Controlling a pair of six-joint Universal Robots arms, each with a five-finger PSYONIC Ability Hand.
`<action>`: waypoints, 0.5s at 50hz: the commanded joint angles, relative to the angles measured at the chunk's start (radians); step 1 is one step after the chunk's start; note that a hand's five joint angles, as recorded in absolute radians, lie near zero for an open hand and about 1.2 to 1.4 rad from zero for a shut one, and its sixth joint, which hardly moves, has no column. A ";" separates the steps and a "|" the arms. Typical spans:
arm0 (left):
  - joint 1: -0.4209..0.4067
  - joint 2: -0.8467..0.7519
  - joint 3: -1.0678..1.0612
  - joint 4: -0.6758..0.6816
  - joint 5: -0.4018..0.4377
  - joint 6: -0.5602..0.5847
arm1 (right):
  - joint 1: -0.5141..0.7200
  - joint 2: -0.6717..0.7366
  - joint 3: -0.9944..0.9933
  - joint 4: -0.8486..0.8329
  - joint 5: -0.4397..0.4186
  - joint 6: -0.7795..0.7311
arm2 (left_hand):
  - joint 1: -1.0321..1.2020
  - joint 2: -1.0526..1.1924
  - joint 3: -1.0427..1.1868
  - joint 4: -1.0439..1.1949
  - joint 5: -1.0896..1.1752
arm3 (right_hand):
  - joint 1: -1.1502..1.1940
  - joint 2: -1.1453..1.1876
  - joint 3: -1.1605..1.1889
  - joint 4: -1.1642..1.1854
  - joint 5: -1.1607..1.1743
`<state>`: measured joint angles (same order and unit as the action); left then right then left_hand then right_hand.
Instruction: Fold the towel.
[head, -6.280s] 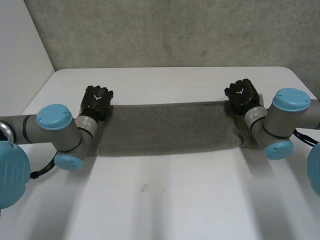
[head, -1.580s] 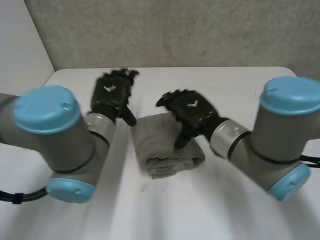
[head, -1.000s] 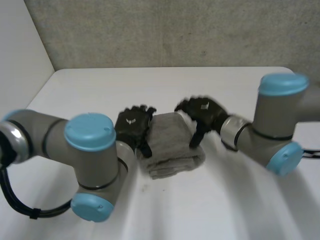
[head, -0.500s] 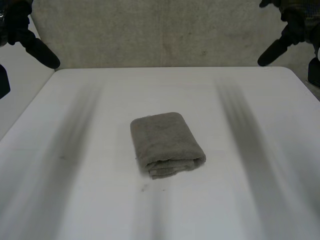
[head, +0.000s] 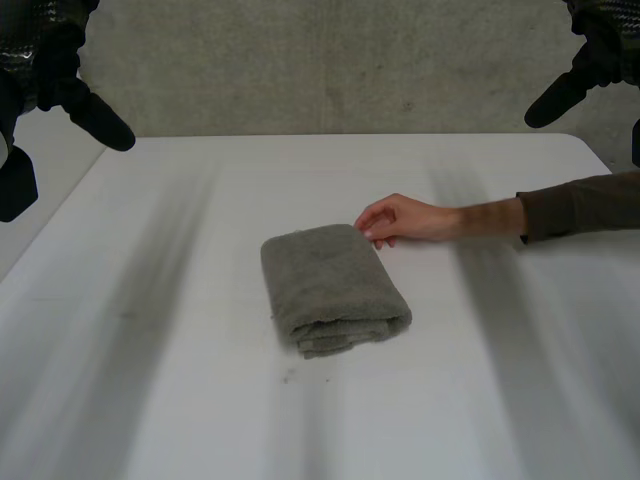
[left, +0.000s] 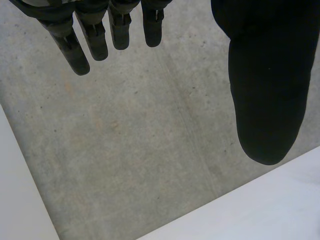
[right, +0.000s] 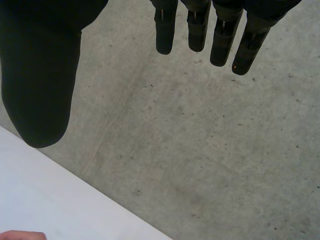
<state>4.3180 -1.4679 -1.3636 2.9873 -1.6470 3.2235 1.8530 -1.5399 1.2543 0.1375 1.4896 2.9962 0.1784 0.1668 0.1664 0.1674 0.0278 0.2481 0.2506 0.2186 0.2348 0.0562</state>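
In the head view the folded grey towel (head: 335, 290) lies in the middle of the white desk (head: 150, 380), its layered edges facing the near side; a person's hand (head: 405, 218) reaches in from the right, the forearm in a dark sleeve (head: 580, 205), fingertips at the towel's far right corner; the left hand (head: 45, 50) hangs high at the far left and the right hand (head: 595, 55) high at the far right, both well apart from the towel.

In the left wrist view the left hand's fingers (left: 80, 45) are straight and spread wide from the thumb (left: 265, 90), holding nothing; beyond them stands a grey wall (left: 150, 150).

In the right wrist view the right hand's fingers (right: 215, 35) are likewise straight and wide of the thumb, empty; below them a sliver of the person's hand lies on the desk.
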 joint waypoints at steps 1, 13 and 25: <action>-0.009 0.000 -0.002 0.009 0.001 0.002 | 0.000 0.003 0.007 -0.009 0.001 -0.002 | 0.000 0.011 0.012 0.011 -0.024 | -0.074 -0.076 -0.044 -0.060 -0.056; -0.011 0.000 -0.011 0.024 0.003 0.004 | 0.002 0.003 0.024 -0.012 -0.003 -0.007 | -0.003 0.009 0.009 0.008 -0.027 | -0.074 -0.076 -0.044 -0.060 -0.056; -0.012 0.006 -0.040 0.087 0.003 0.050 | 0.002 0.014 0.028 -0.013 -0.003 -0.026 | -0.004 0.008 0.008 0.007 -0.028 | -0.074 -0.076 -0.044 -0.060 -0.056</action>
<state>4.3061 -1.4626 -1.3934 3.0515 -1.6444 3.2416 1.8547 -1.5291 1.2808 0.1257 1.4863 2.9742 0.1784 0.1668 0.1665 0.1675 0.0278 0.2481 0.2506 0.2186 0.2348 0.0562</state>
